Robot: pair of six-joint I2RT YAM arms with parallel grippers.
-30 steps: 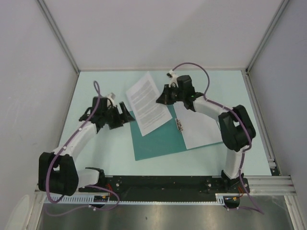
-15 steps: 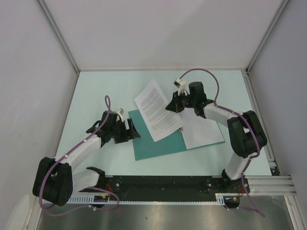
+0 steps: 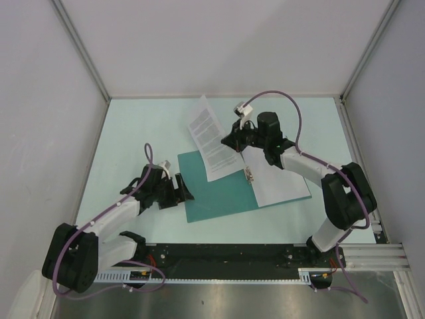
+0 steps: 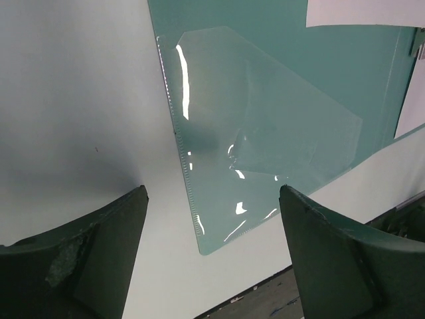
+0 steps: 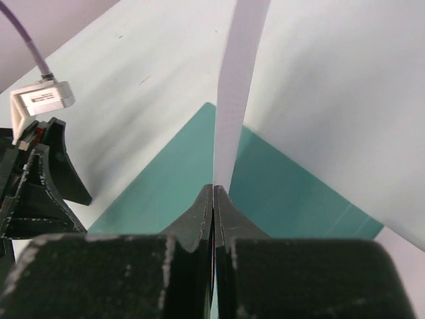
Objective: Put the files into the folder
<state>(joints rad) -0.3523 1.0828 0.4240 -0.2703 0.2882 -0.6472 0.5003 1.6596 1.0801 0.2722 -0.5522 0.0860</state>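
The teal folder (image 3: 216, 193) lies open on the table, its metal clip (image 3: 250, 175) at the spine. A nearly blank sheet (image 3: 282, 179) lies on its right half. My right gripper (image 3: 232, 141) is shut on the printed sheet (image 3: 209, 136) and holds it tilted up above the folder's left half; the right wrist view shows the sheet (image 5: 236, 86) edge-on between the closed fingers, with the folder (image 5: 179, 166) below. My left gripper (image 3: 184, 189) is open beside the folder's left edge; its view shows the folder's clear inner pocket (image 4: 265, 139) ahead of the spread fingers (image 4: 106, 246).
White walls with metal corner posts enclose the pale mint table (image 3: 133, 133). The black base rail (image 3: 226, 256) runs along the near edge. The left gripper (image 5: 40, 173) shows at the left of the right wrist view.
My right gripper has lifted the printed sheet and tilted it up steeper over the folder. My left arm has moved toward the near side, down along the folder's left edge.
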